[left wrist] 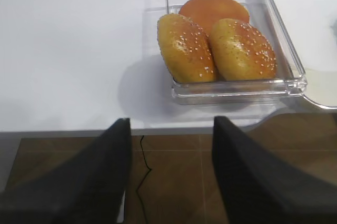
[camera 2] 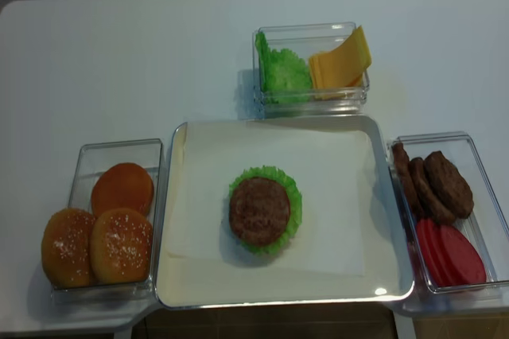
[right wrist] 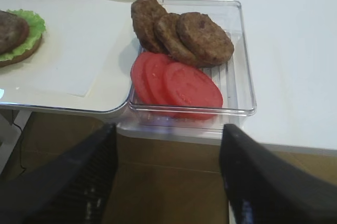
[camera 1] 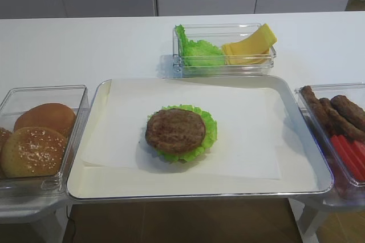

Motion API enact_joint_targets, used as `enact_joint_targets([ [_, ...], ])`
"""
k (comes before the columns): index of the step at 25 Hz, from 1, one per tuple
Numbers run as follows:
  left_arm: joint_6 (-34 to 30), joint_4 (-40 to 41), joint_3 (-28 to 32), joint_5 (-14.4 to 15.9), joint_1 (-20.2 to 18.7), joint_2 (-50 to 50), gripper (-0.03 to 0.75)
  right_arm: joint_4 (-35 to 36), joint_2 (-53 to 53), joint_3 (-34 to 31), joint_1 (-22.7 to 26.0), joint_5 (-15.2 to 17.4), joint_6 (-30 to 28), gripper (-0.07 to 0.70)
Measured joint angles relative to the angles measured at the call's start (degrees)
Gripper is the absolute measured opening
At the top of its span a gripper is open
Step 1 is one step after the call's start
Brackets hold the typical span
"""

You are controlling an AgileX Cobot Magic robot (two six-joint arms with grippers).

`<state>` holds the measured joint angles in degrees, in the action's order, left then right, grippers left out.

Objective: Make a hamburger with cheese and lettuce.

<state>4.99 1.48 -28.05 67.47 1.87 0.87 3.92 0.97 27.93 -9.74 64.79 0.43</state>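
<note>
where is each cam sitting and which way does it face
Exterior high: low in front, looking across the tray at the hamburger; no robot parts.
Realsense high: overhead, looking down on the same hamburger; no robot parts.
Right wrist: over the table's near edge, facing the patty box; open right tool.
Left wrist: facing the bun box; open left tool.

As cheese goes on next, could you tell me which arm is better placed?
Probably the right: the cheese lies right of centre behind the tray, nearer the right arm's side, and its jaws stand open, empty.
</note>
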Motion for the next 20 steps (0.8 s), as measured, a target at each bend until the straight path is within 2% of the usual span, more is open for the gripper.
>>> enact_joint_targets([
  [15, 0.0, 0.0, 0.0, 0.0, 0.0, 0.0, 0.369, 0.3, 0.0, 0.0, 0.4, -0.2, -0.4, 0.460],
  [20, 0.0, 0.0, 0.0, 0.0, 0.0, 0.0, 0.369, 0.4, 0.0, 0.0, 5.3, -0.3, -0.4, 0.460],
])
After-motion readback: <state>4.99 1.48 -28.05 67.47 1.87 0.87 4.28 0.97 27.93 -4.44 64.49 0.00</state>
